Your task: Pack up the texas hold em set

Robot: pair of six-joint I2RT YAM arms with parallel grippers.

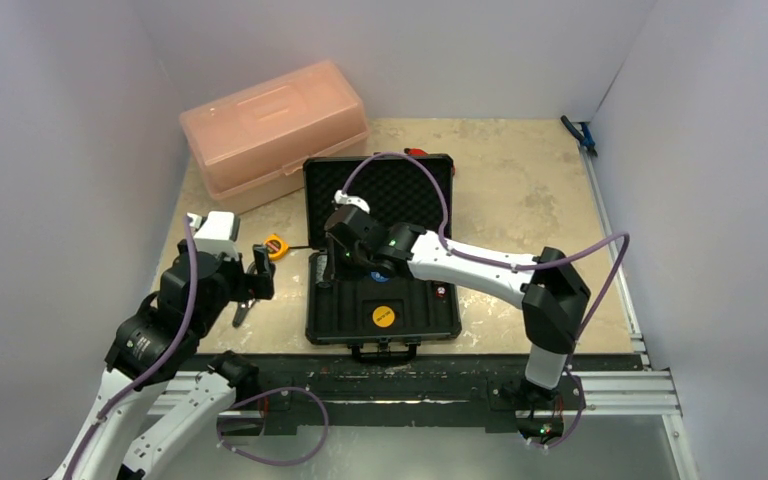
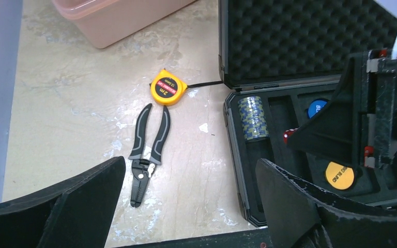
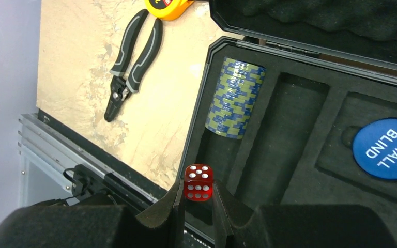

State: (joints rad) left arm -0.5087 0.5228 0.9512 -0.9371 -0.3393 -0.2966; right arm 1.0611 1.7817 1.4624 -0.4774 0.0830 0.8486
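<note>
The black case lies open at the table's middle, its foam-lined lid tilted back. My right gripper hovers over the tray's left side, shut on a tiny red die, as the right wrist view shows. Below it a blue-and-yellow-green chip stack sits in the left slot, and a blue "small blind" disc lies to its right. A yellow disc lies near the tray's front. My left gripper is open and empty above the table, left of the case.
Black-handled pliers and a yellow tape measure lie on the table left of the case. A pink translucent box stands at the back left. A blue-handled tool lies at the back right. The metal rail runs along the near edge.
</note>
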